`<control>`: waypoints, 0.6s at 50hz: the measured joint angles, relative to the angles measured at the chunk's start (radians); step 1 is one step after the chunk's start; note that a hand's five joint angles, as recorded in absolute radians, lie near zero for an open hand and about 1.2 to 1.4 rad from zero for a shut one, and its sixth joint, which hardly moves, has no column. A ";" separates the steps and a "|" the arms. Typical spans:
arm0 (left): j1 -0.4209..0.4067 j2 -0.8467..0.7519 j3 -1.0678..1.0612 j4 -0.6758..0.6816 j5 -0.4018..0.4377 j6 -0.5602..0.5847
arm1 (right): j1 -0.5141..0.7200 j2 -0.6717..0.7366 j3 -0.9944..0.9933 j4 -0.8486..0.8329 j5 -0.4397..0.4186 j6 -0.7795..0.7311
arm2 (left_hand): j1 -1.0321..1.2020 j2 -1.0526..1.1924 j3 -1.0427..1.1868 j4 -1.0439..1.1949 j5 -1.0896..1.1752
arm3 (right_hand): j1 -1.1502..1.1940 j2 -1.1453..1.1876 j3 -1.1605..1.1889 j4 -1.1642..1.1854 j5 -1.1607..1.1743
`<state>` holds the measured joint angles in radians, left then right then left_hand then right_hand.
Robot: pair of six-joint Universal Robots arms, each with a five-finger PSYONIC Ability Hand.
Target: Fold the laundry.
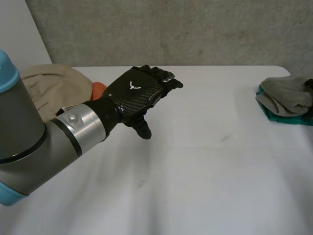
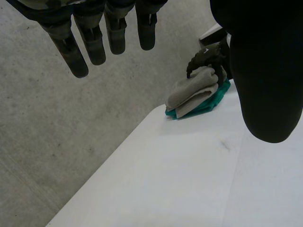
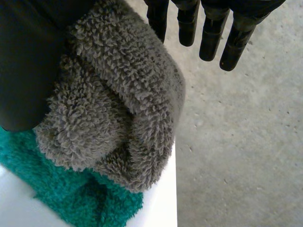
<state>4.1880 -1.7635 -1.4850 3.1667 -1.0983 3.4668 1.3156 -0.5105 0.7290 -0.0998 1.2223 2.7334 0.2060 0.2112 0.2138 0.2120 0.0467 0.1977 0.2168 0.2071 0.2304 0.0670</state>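
Laundry still to fold is, by my reading, the loose beige cloth (image 1: 54, 85) heaped at the robot's left end of the table (image 1: 195, 161), with something orange (image 1: 99, 89) tucked against it. At the far right end a grey towel (image 1: 288, 95) lies doubled over on a green towel (image 1: 283, 117). That stack looks finished, and the middle of the table lies bare between the two lots.

The left hand (image 1: 139, 93) hangs above the table just beside the beige heap, fingers straight and spread, holding nothing. The step in hand seems to be the gap between one piece and another. The next move calls for this hand to turn toward the heap, pinch an edge or corner and draw the cloth onto the bare middle, where it can be spread flat.

The left wrist view adds the right hand (image 2: 206, 56), resting on top of the grey towel (image 2: 194, 90) at the table's far corner. From that distance its fingers cannot be read. The right wrist view settles it: the fingers (image 3: 210, 33) reach straight out past the towel's edge over the floor, apart and gripping nothing, with the thumb lying alongside the grey towel (image 3: 118, 94). It also shows the green towel (image 3: 57, 189) spreading out beneath, right at the table's edge.
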 measured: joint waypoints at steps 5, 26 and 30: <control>0.001 -0.001 0.000 -0.002 0.000 0.000 | 0.004 -0.033 0.034 0.027 0.016 -0.006 | 0.000 0.000 0.000 0.000 0.000 | 0.000 0.000 0.000 0.000 0.000; 0.035 0.071 0.013 0.001 -0.005 -0.002 | -0.232 -0.449 0.207 0.131 0.256 -0.246 | 0.000 0.000 0.000 0.000 0.000 | 0.000 0.000 0.000 0.000 0.000; 0.078 0.096 0.028 0.010 -0.024 -0.011 | -0.174 -0.495 0.194 0.041 0.310 -0.283 | 0.000 0.000 0.000 0.000 0.000 | 0.000 0.000 0.000 0.000 0.000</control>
<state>4.2657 -1.6675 -1.4575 3.1763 -1.1226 3.4558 1.1417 -1.0056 0.9227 -0.0590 1.5327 2.4501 0.2060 0.2112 0.2138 0.2120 0.0467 0.1977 0.2168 0.2071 0.2304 0.0669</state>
